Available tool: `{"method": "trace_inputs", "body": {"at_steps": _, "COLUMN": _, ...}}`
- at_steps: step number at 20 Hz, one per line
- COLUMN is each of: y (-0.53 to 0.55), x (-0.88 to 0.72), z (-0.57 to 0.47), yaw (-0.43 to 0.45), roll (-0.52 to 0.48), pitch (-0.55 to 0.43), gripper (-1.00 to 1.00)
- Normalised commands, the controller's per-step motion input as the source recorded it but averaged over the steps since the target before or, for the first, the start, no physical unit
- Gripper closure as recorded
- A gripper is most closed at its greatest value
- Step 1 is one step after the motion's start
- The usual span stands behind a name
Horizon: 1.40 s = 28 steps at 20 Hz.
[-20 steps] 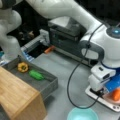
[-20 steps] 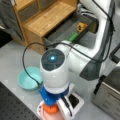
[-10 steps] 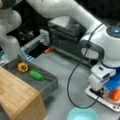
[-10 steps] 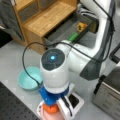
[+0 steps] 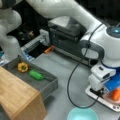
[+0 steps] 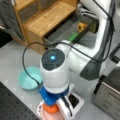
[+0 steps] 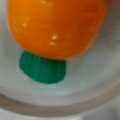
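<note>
Grey tabletop (image 5: 67, 75) is carrying everything. Jaw state: cannot tell, fingers hidden under the wrist. Gripper (image 5: 110, 93) is hanging straight down over an orange carrot (image 7: 55, 25) with a green top (image 7: 42, 70), lying on a white plate (image 7: 100, 75) at a front view's bottom right. Arm (image 6: 82, 57) is arching over from behind. Teal bowl (image 6: 28, 77) is sitting near the plate; bare table lies between it and the grey tray (image 5: 47, 83) holding 2 vegetables.

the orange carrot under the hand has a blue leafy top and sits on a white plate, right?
Not quite: the top of the carrot is green, not blue, as the wrist view shows. It does sit on a white plate, under the hand.
</note>
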Motion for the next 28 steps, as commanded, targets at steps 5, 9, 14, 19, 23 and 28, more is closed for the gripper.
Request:
{"method": "trace_inputs", "body": {"at_steps": 5, "y": 0.02, "x": 0.03, "z": 0.05, "yaw": 0.057, "roll": -0.225, "pitch": 0.062, "gripper": -1.0}}
{"method": "trace_inputs", "body": {"at_steps": 9, "y": 0.02, "x": 0.04, "z": 0.08, "yaw": 0.054, "roll": -0.225, "pitch": 0.074, "gripper": -1.0}}
{"method": "trace_inputs", "body": {"at_steps": 14, "y": 0.02, "x": 0.04, "z": 0.06, "yaw": 0.054, "roll": -0.224, "pitch": 0.076, "gripper": -1.0}}
{"method": "trace_inputs", "body": {"at_steps": 19, "y": 0.02, "x": 0.05, "z": 0.04, "yaw": 0.035, "roll": -0.161, "pitch": 0.097, "gripper": -1.0}}
{"method": "trace_inputs", "body": {"at_steps": 23, "y": -0.05, "x": 0.16, "z": 0.03, "yaw": 0.003, "roll": -0.074, "pitch": 0.158, "gripper": -1.0}}
{"method": "trace_inputs", "body": {"at_steps": 28, "y": -0.13, "x": 0.29, "z": 0.02, "yaw": 0.019, "roll": -0.076, "pitch": 0.153, "gripper": -1.0}}
